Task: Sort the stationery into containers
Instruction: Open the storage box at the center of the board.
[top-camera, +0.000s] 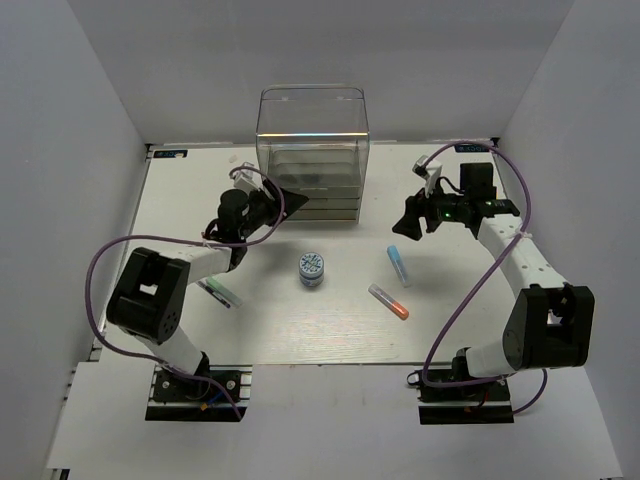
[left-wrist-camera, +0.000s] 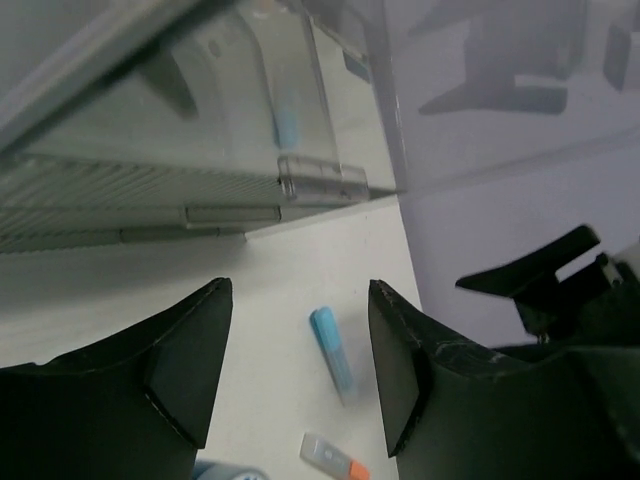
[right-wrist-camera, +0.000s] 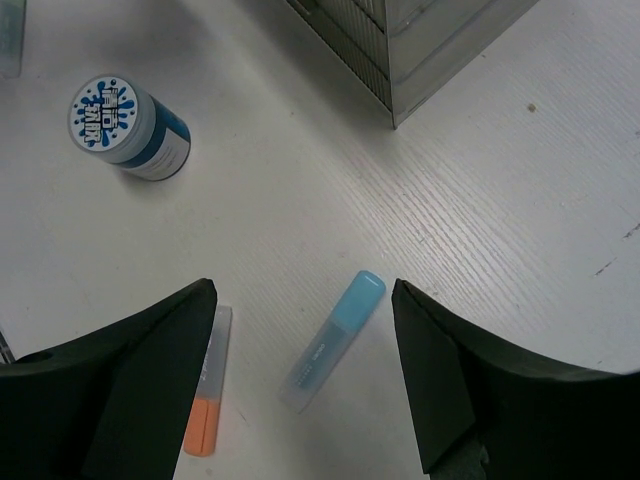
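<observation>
The clear cabinet (top-camera: 312, 150) with stacked shallow drawers stands at the back centre. My left gripper (top-camera: 278, 205) is open and empty, close to the drawers' left front corner; the drawer fronts (left-wrist-camera: 200, 190) show above its fingers. My right gripper (top-camera: 405, 228) is open and empty, hovering above the light-blue-ended tube (top-camera: 399, 265), which lies between its fingers in the right wrist view (right-wrist-camera: 335, 340). The orange-capped tube (top-camera: 388, 301) lies beside it (right-wrist-camera: 208, 385). The blue-and-white jar (top-camera: 312, 268) stands mid-table (right-wrist-camera: 128, 127). A green-ended tube and a dark pen lie at the left.
The left arm's purple cable (top-camera: 100, 270) loops over the left table edge. The right arm's cable (top-camera: 520, 190) arcs near the right wall. The cabinet's front right corner (right-wrist-camera: 392, 110) is close to the right gripper.
</observation>
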